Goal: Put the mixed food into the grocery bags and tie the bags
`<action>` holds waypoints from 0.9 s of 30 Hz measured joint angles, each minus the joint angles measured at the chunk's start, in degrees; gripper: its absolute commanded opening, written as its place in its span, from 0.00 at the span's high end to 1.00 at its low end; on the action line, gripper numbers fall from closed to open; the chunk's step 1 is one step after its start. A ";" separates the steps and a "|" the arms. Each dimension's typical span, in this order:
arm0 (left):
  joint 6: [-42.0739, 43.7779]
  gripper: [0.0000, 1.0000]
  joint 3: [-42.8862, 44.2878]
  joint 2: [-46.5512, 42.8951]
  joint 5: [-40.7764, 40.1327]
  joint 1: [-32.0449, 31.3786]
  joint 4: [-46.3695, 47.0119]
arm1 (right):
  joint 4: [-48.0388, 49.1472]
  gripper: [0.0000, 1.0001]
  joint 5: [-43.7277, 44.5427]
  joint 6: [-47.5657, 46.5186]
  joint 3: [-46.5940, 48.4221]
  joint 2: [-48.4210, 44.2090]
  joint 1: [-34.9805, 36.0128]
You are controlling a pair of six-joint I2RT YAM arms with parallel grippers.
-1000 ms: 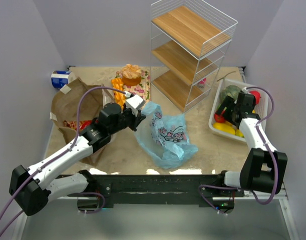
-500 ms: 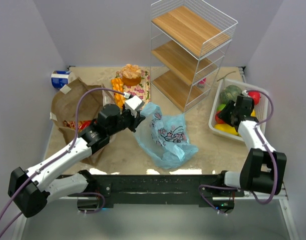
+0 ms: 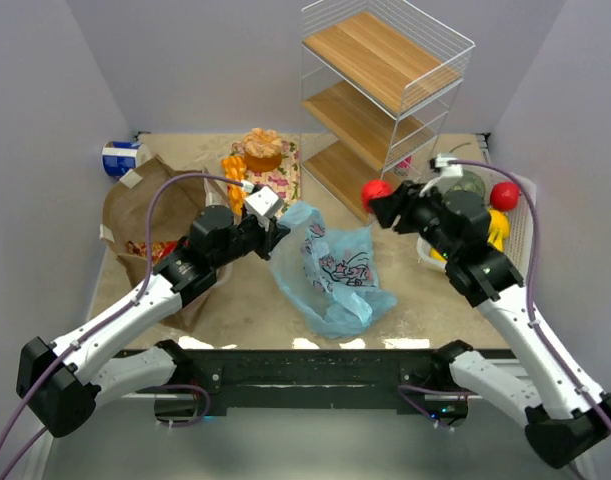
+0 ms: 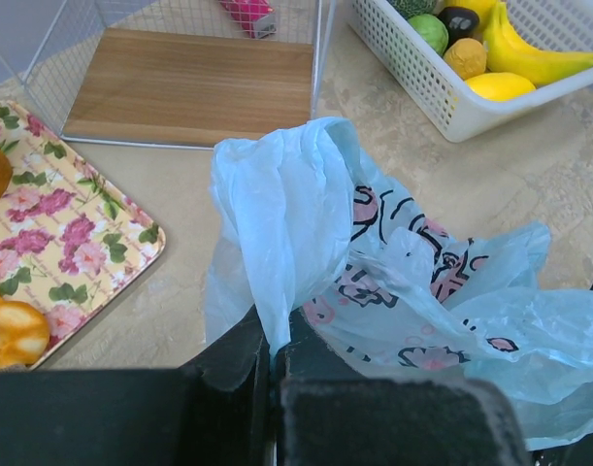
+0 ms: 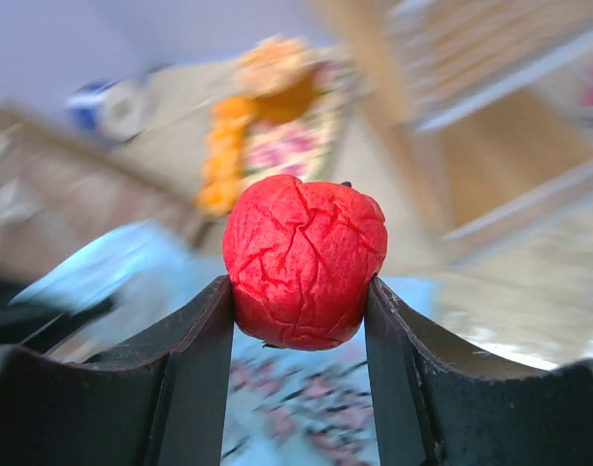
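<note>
Now | step: loading fruit into light-blue bag (image 3: 335, 280), slumped at the near side | left end effector (image 4: 274, 342) pinched shut on its raised rim | right end effector (image 5: 301, 291) clamps red fruit (image 3: 373, 190) aloft just beyond the bag | next: likely carry over mouth, lower, release

A robotics lab test cell: plain grey walls (image 3: 35, 120) box in a sand-patterned desk (image 3: 405, 290) on three sides. The left arm (image 3: 125, 315) and right arm (image 3: 530, 325) are mounted on a black rail (image 3: 315, 368) at its near edge, trailing purple cables (image 3: 160, 215) — a wire shelf rack (image 3: 385, 60) stands at the far edge.
</note>
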 measured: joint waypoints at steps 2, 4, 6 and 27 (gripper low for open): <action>-0.07 1.00 0.00 -0.02 0.37 0.66 0.24 | 0.68 0.88 -0.07 0.83 0.13 -0.28 9.57; -0.26 1.00 0.00 -0.02 0.61 1.22 0.42 | 0.83 0.88 1.42 1.14 0.57 0.72 16.96; -0.48 1.00 0.00 -0.02 0.85 1.73 0.59 | 1.20 0.89 3.67 1.31 1.46 3.08 25.40; -1.44 1.00 -0.92 -0.83 2.43 3.08 1.92 | -1.03 0.93 28.52 10.82 3.96 27.12 44.78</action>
